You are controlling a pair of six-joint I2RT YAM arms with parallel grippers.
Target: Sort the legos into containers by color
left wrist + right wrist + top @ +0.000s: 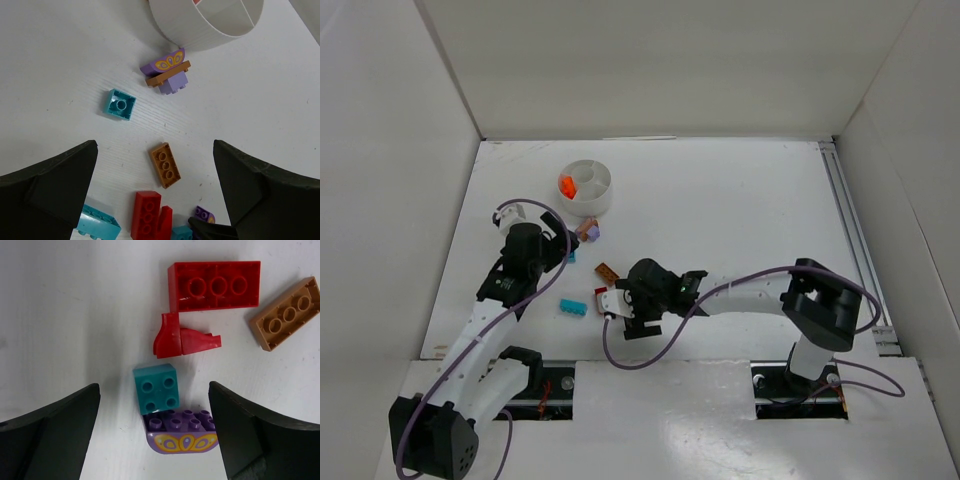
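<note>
Right wrist view: looking straight down on the near cluster, right jaws spread wide and gripping nothing. Centred between them, a small teal square four-stud brick (pixel 156 388), touching on one side a purple curved brick with a yellow printed pattern (pixel 182 432). Long axis of that purple brick running from finger to finger, so closing here would likely catch both pieces; judged better to settle over the teal one alone. Just beyond, a small red sloped piece (pixel 182 340) against a red rectangular brick (pixel 215 285), and off to one side a brown-orange three-stud plate (pixel 286 313). Plainly the nearer arm for this group.

Left jaws equally wide and empty in the left wrist view, hovering above the white table (pixel 60 50) between that cluster and the dish. Farther off, a lone teal single-stud square piece (pixel 120 104), then a purple printed piece stacked on a brown plate and lilac block (pixel 167 75), just beside the wall of the white round plastic dish (pixel 200 30); contact not clear. Left arm closer to these. Bright orange pieces (pixel 566 185) already in the dish's left compartment, seen from above.

Hard to make out: near cluster mostly hidden under the right wrist in the top view; dish cut off at the frame edge in the left wrist view; a long teal brick (pixel 98 222) cropped at the bottom.
</note>
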